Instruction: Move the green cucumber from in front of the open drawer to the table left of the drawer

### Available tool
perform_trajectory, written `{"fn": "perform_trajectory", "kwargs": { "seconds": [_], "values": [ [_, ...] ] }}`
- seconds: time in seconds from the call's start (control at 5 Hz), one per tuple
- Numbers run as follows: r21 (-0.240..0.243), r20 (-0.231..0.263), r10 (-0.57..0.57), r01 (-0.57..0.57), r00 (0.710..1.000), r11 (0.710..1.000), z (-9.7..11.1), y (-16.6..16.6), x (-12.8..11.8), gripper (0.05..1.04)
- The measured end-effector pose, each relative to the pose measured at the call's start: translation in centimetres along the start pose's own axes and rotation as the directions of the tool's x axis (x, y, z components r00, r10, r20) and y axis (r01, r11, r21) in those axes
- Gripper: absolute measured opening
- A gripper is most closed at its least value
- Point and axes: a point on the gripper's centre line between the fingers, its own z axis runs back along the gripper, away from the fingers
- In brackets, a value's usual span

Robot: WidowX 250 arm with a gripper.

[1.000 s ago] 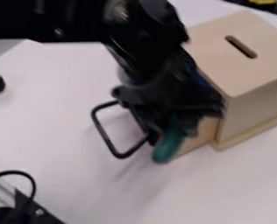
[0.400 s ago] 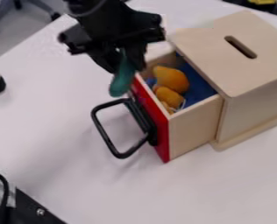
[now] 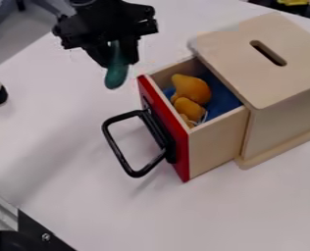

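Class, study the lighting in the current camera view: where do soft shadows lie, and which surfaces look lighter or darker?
Camera view: faint, soft-edged shadow on the white table left of the black handle; wooden box lighter on top than on its side; gripper very dark.

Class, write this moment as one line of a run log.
gripper: holding green object | place: above table, beside drawer | drawer: open, something orange inside | front: red, black handle
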Motion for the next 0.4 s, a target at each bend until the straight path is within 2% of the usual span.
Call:
{"fn": "perform_trajectory", "kwargs": {
  "seconds": [0.2,0.4],
  "values": [
    [0.063,-0.012,0.014,-0.014,1.0,0.998,-2.6,1.3,1.6,0.427],
    [0.097,-0.038,0.037,-0.033,0.999,0.995,-5.0,2.3,2.4,0.427]
  ]
}}
